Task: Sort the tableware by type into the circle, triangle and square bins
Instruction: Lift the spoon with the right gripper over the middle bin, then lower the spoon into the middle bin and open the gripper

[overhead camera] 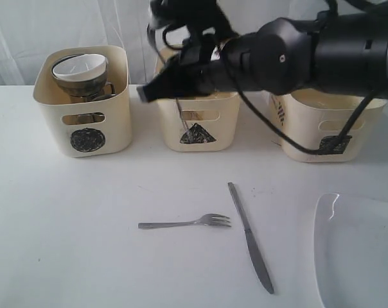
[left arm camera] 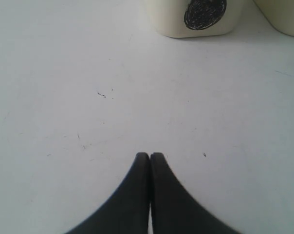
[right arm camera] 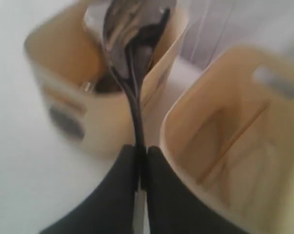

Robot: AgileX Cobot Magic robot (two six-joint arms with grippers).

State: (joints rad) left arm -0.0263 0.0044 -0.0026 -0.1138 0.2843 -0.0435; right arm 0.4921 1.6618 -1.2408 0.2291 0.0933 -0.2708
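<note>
Backdrop: white curtain (overhead camera: 27,32) at the back, white counter (overhead camera: 65,224) in front, three bins lined up along the far side.
Right gripper (right arm camera: 141,148): pinched tight on the handle of the spoon (right arm camera: 132,48), with the bowl end sticking out past the fingertips.
Spoon spot: up in the air, off the counter, at the left side of the triangle bin (overhead camera: 197,125). In the wrist view its bowl end lines up with the circle bin's rim. That shot is pretty blurry though.
Right arm: comes in from the right and reaches across the middle. It covers the top of the triangle bin and part of the square bin (overhead camera: 322,131) in the exterior view.
Left gripper (left arm camera: 150,156): fingertips pressed together with nothing between them, low over bare counter. The circle bin's front is well ahead of it.
Circle bin contents: white bowl (overhead camera: 81,67) sitting tilted on top of steel stuff that looks like a mug (overhead camera: 91,92).
Triangle bin contents: a thin wooden stick (right arm camera: 234,141) leaning inside, too blurred to say more.
Loose on the counter: fork (overhead camera: 187,222) in front of the triangle bin, tines pointing at the knife (overhead camera: 250,237) and very near it. They don't touch. The knife lies on a diagonal.
Plate (overhead camera: 361,250): at the near right corner, cut off by the frame and apart from the knife.
</note>
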